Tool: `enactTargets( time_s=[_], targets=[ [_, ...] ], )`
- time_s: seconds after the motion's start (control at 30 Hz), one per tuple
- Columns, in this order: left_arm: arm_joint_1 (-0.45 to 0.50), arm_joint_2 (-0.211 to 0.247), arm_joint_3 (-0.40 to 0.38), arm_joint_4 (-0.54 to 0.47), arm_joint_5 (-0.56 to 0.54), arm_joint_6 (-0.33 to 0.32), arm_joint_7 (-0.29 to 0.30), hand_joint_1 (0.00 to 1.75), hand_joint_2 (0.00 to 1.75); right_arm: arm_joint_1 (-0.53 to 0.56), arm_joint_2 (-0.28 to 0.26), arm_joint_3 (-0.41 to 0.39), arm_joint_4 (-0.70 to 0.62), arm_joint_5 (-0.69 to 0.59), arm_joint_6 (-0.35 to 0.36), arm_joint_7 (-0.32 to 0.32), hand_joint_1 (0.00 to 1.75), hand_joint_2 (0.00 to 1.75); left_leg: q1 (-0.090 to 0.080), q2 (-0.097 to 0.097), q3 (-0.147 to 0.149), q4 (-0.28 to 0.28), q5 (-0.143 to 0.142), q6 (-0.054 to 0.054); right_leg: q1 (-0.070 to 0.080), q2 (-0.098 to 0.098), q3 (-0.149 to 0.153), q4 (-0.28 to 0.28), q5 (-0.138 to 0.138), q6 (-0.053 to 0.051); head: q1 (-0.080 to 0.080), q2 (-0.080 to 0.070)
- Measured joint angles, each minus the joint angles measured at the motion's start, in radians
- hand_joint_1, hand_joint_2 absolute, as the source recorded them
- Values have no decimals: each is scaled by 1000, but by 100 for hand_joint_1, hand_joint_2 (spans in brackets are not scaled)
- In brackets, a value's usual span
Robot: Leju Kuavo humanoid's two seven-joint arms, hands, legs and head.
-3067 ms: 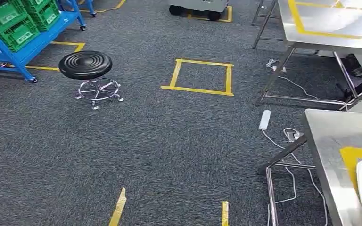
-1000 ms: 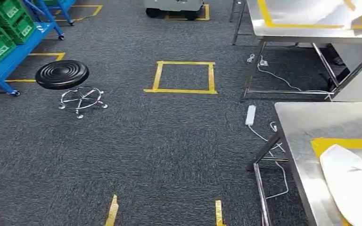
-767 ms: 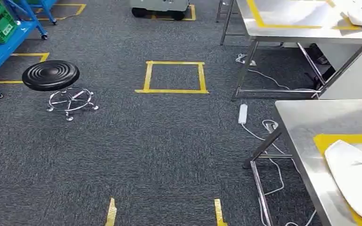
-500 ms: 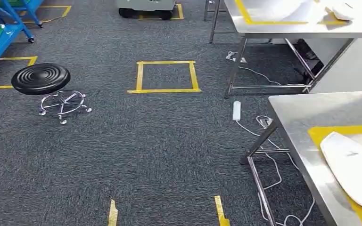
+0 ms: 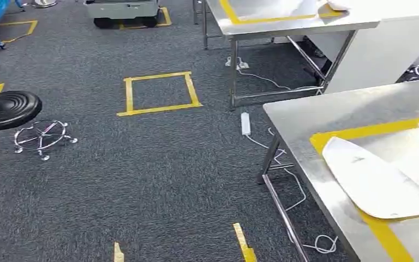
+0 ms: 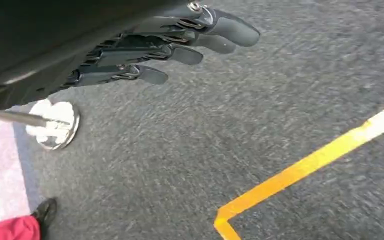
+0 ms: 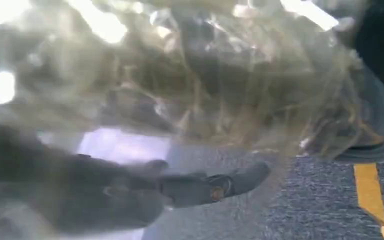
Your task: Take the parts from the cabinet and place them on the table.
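Observation:
A crinkled clear plastic bag [image 7: 205, 75] with dark parts inside hangs close before the right wrist camera. My right hand [image 7: 130, 195] holds it, dark fingers [image 7: 215, 187] showing through the film. My left hand [image 6: 150, 50] hangs over the grey carpet with its fingers apart and nothing in them. In the head view the near steel table [image 5: 305, 117] stands at the right. A yellow tape frame [image 5: 360, 132] is marked on its top, and a flat white sheet [image 5: 376, 180] lies inside it.
A second steel table [image 5: 283, 24] stands further back. A black stool [image 5: 8, 109] is at the left, and a yellow floor square [image 5: 158, 93] lies ahead. A power strip [image 5: 245, 124] and cables lie by the near table's legs. A grey wheeled cart [image 5: 123, 11] is at the back.
The camera has turned to the right: the stool and floor square slid left, the blue rack mostly left the picture, and the near table fills more of the right side.

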Motion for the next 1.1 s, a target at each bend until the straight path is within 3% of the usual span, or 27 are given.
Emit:
enactTargets(
  time_s=[0.03,0.07,0.1,0.13,0.23,0.27,0.3,0.33,0.4,0.43,0.47,0.53,0.57,0.6,0.67,0.73,0.77,0.8,0.83,0.87,0.9,0.93,0.97,1.03,1.07,1.1],
  targets=[
    [0,1,0,0,0,0,0,0,0,0,0,0,0,0,0,0,0,0,-3,-9,35,-85,57,7,0,14,4,0,0,0,0,0],
    [0,3,0,0,-1,0,0,0,0,-1,0,0,0,-1,0,0,0,0,-4,-36,70,-168,102,13,0,25,6,0,-1,1,0,0],
    [0,4,-1,0,-2,0,0,0,0,0,0,0,0,-2,0,0,0,0,-3,-89,81,-194,92,20,2,33,-10,2,-3,4,2,0],
    [1,4,-2,0,-2,0,0,0,0,-6,0,0,0,-3,1,0,0,0,-3,-89,92,-229,86,20,0,48,-6,6,-3,8,2,0],
    [-1,9,-2,-1,-6,0,1,0,0,0,1,2,0,-4,2,0,0,0,-9,-61,94,-238,94,30,-9,76,-24,-6,12,32,-1,0],
    [-3,8,-3,-2,-6,0,1,0,0,1,0,2,0,-4,2,0,0,0,-1,-46,101,-256,103,38,-10,63,-24,0,4,33,0,0],
    [-3,8,-3,-2,-7,0,1,0,0,1,0,3,0,-4,2,0,0,0,-3,-37,106,-263,105,40,-4,7,-35,23,-16,38,2,0],
    [-4,8,-3,-2,-8,0,1,0,0,-1,0,3,0,-5,2,2,0,0,-3,-27,106,-263,105,44,-5,-19,-62,73,-49,43,6,0],
    [-1,7,-3,-2,-8,0,1,0,0,-4,0,3,0,-5,1,3,0,0,-4,-1,106,-263,103,45,-10,-35,-134,214,-116,53,7,0],
    [-1,7,-4,-2,-8,0,1,0,0,-4,0,3,0,-5,1,3,0,0,-4,12,105,-263,103,45,-13,-36,-159,261,-127,58,8,0],
    [-1,7,-4,-2,-8,0,1,0,0,-4,0,3,0,-5,1,3,0,0,-4,23,105,-263,102,44,-17,-37,-158,259,-110,62,8,0],
    [-2,5,-4,-2,-8,0,1,0,0,-1,0,3,0,-6,1,3,0,0,-2,42,108,-262,98,37,-24,-50,-91,136,-34,68,8,0],
    [-2,4,-4,-2,-8,0,1,0,0,-1,0,4,0,-6,1,6,0,0,-1,50,115,-262,95,32,-26,-73,-37,40,5,70,8,0],
    [-2,5,-4,-2,-8,0,1,0,0,-3,1,4,0,-6,1,6,0,0,-3,58,120,-261,91,25,-23,-113,-12,-14,-1,69,8,0],
    [-2,8,-5,-3,-13,0,1,0,0,-6,1,4,0,-6,4,6,0,0,-7,68,125,-259,87,12,-17,-90,-3,-16,7,46,4,0],
    [-6,9,-5,-4,-17,0,1,0,0,-5,1,4,0,-8,8,6,0,0,-1,83,134,-266,87,0,-11,-76,-14,-17,7,32,5,0],
    [-6,9,-6,-6,-19,0,1,0,0,-4,1,4,0,-11,10,6,0,0,4,75,135,-263,79,-10,-17,-66,5,-25,13,21,5,0],
    [-6,9,-6,-7,-24,0,2,0,0,-4,1,4,0,-13,13,6,0,0,5,40,131,-244,59,-12,-16,-60,4,-26,14,18,0,0],
    [-5,10,-6,-8,-34,0,3,0,0,-5,1,4,0,-16,17,6,0,0,5,16,106,-189,20,-10,-15,-53,3,-26,16,12,-2,0],
    [-2,12,-6,-8,-46,0,8,0,0,-7,1,4,0,-18,18,6,0,0,3,6,66,-102,-26,-8,-13,-42,3,-26,16,9,-4,0],
    [1,12,-6,-8,-57,0,15,0,0,-7,1,5,0,-19,18,6,0,0,1,3,28,-24,-55,-6,-10,-31,2,-26,16,6,-3,0],
    [4,12,-6,-8,-68,0,20,0,0,-7,1,5,0,-21,19,5,0,0,0,2,-3,33,-68,-3,-7,-18,3,-26,16,4,-4,0],
    [6,12,-6,-8,-75,0,21,0,0,-7,1,6,0,-21,19,5,0,0,-1,1,-11,42,-55,1,-6,-5,4,-25,16,4,-3,0],
    [8,12,-4,-8,-91,0,27,0,0,-7,1,8,0,-25,21,5,0,0,-3,-5,22,-50,31,11,-3,22,10,-25,15,4,-3,0],
    [8,13,-3,-8,-99,0,31,0,0,-8,1,9,0,-27,21,5,0,0,-4,-22,56,-130,80,17,-3,36,13,-25,15,4,-3,0],
    [9,15,-2,-8,-109,0,33,0,0,-10,1,10,0,-28,21,5,0,0,-4,-68,85,-206,113,22,-5,49,13,-25,14,5,-3,0]
  ],
)
